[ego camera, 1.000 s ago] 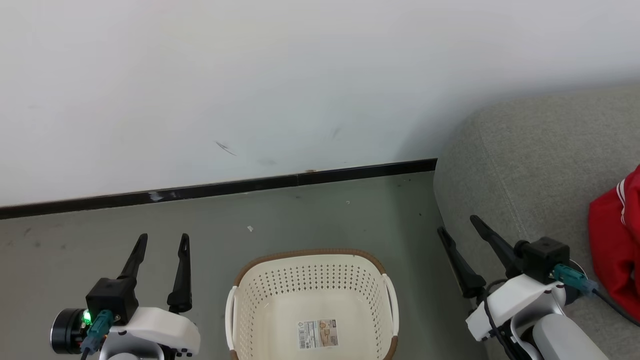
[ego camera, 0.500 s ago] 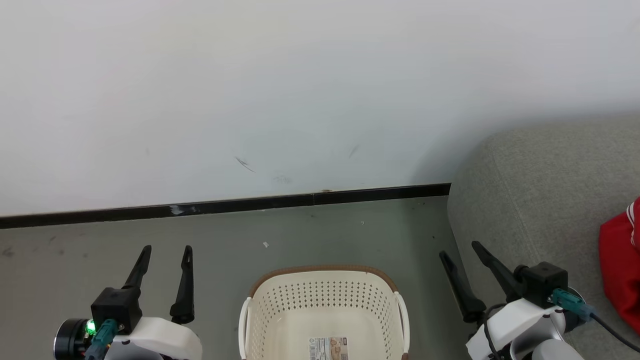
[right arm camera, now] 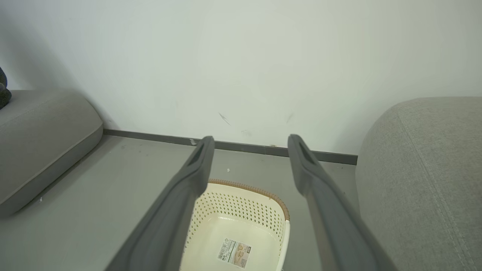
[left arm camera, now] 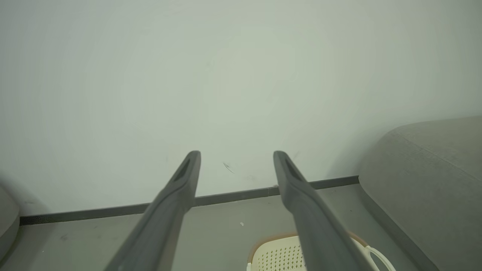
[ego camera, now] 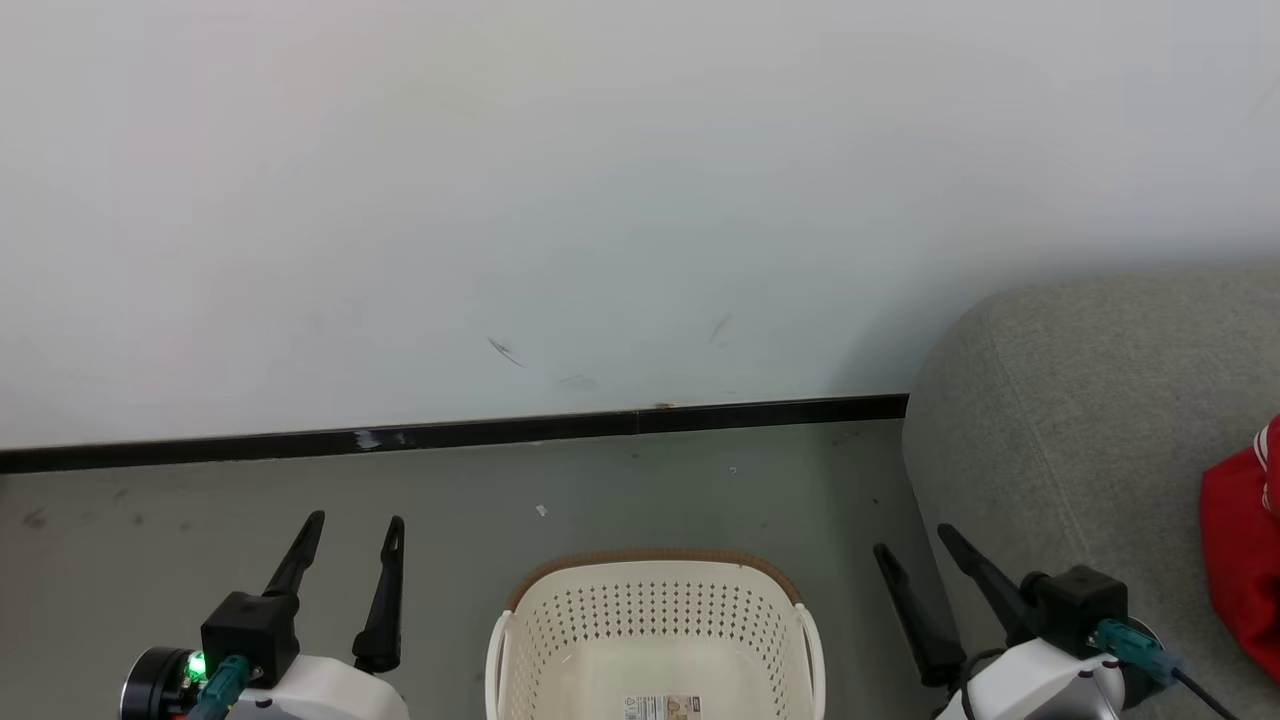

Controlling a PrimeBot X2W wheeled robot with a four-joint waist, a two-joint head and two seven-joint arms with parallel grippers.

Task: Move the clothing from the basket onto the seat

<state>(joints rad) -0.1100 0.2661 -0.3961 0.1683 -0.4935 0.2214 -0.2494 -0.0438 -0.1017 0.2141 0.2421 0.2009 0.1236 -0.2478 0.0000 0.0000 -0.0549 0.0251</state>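
Observation:
The cream basket (ego camera: 655, 620) stands on the floor at the bottom centre of the head view, with nothing but its label sticker (right arm camera: 234, 251) on the bottom. Red clothing (ego camera: 1242, 560) with white trim lies on the grey seat (ego camera: 1090, 420) at the right edge. My left gripper (ego camera: 352, 538) hangs open over the floor left of the basket, holding nothing. Between the basket and the seat's edge my right gripper (ego camera: 910, 545) is open and holds nothing. The left wrist view catches the basket rim (left arm camera: 263, 246) and the seat (left arm camera: 433, 180).
A white wall with a black skirting board (ego camera: 450, 435) runs behind the basket. Grey floor (ego camera: 150, 540) spreads to the left. In the right wrist view another grey cushion (right arm camera: 37, 135) lies at the far left.
The head camera has tilted up: basket, grippers and seat all sit lower in the picture, and less of the red clothing shows. Both grippers stay open.

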